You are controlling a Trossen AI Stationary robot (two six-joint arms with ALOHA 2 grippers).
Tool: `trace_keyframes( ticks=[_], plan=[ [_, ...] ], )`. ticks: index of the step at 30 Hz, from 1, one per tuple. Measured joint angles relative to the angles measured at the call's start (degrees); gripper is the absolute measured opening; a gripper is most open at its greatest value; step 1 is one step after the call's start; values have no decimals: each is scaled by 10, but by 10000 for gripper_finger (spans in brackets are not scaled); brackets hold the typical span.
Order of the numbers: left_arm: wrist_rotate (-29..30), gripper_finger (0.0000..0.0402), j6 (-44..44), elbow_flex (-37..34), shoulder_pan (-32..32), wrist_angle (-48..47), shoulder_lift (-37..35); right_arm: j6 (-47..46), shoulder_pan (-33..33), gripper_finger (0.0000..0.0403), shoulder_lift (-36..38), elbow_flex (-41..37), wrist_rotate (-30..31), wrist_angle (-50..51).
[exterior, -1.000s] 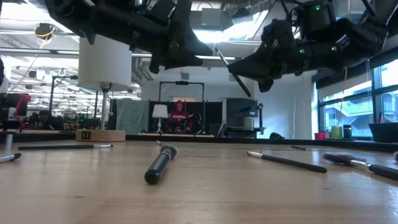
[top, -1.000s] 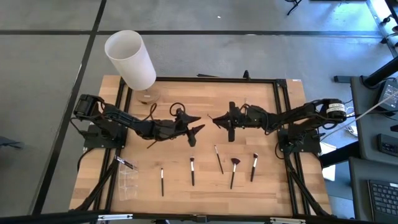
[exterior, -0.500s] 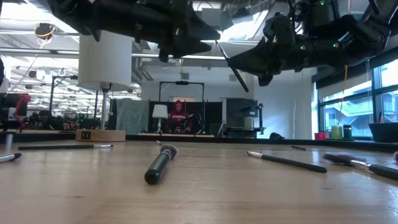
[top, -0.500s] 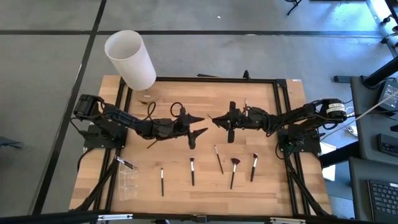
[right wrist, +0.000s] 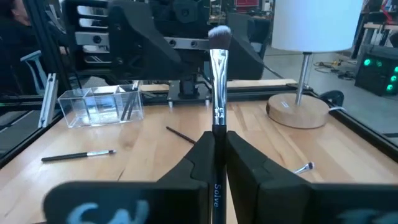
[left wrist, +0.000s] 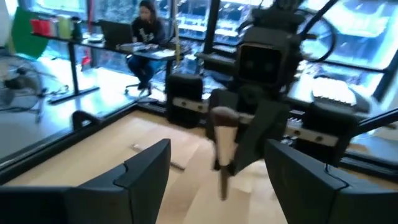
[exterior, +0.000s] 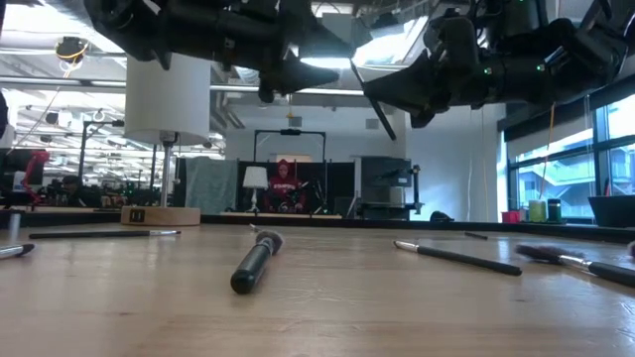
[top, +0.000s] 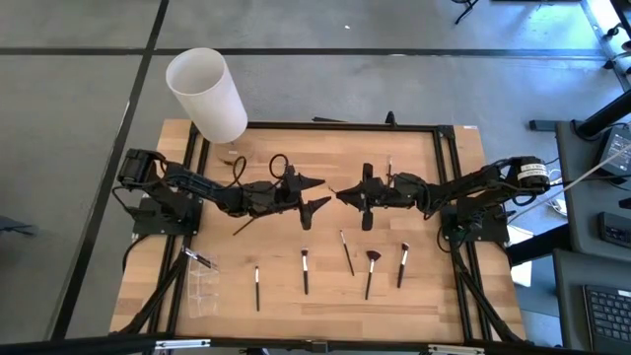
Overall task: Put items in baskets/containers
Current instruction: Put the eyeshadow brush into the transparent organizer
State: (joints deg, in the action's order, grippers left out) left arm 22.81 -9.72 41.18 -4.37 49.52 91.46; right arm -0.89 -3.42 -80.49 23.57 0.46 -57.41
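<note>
From above, we see the left gripper (top: pixel 314 194) and the right gripper (top: pixel 342 193) facing each other over the middle of the table (top: pixel 434 158), close but apart. The left jaws are spread wide and empty. The right jaws are closed on a brush (top: pixel 367 187). In front of both grippers, five brushes (top: pixel 305 271) lie in a row. The clear container (top: pixel 203 292) is at the near corner on the left gripper's side, well apart from it.

In the low view both grippers hang above the table; the held brush (exterior: pixel 368 99) is tilted.

In the left wrist view, the brush (left wrist: pixel 222 143) stands just ahead of the open fingers (left wrist: pixel 140 168), perhaps not between them yet.

In the right wrist view, the closed fingers (right wrist: pixel 193 165) hold the brush (right wrist: pixel 218 81) upright, tuft up, and the container (right wrist: pixel 99 106) is beyond.
</note>
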Motion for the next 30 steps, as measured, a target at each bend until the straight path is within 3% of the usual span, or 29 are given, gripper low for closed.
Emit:
trace_keyframes(
  ticks=[13, 30],
  plan=[
    [-28, 245, 13, 39, 0, 30, 63, 2, 0, 34, 0, 0, 0, 1],
    [6, 77, 6, 40, 5, 29, 63, 14, 0, 34, 0, 0, 0, 1]
  ],
)
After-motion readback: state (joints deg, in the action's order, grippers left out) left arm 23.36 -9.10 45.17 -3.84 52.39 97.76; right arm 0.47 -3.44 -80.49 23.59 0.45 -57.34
